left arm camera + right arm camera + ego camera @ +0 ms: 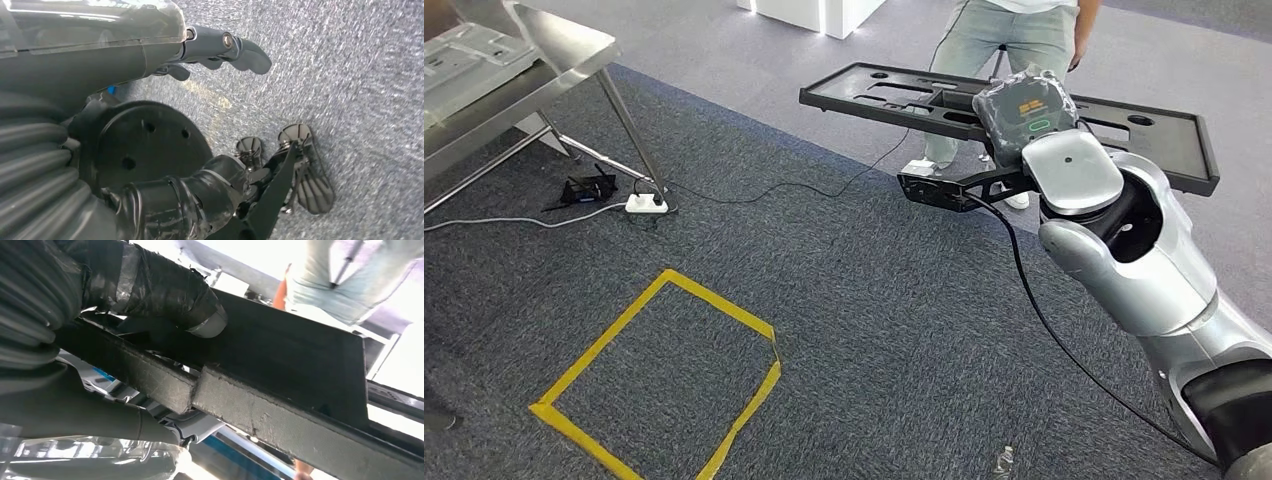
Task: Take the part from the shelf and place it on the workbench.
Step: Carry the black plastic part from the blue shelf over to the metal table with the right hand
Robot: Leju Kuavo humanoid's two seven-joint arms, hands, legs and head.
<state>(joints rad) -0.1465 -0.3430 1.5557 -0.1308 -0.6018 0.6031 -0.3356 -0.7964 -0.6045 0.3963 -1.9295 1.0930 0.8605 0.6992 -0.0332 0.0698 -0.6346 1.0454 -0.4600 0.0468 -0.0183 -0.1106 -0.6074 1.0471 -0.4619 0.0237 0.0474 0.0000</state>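
While right hand (1024, 110) is gripping long black part (894, 95) at upper right, overhang is risking tilt, slip; worktop (544, 60) lying upper left; left hand (220, 47) fingers hanging apart, holding nothing.

Long flat black plastic panel part (904, 95) with cut-out slots and holes, held level in the air above grey carpet

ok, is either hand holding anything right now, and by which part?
The right hand grips the long black part at its near long edge, about mid-length. The left hand hangs over the carpet with nothing in it.
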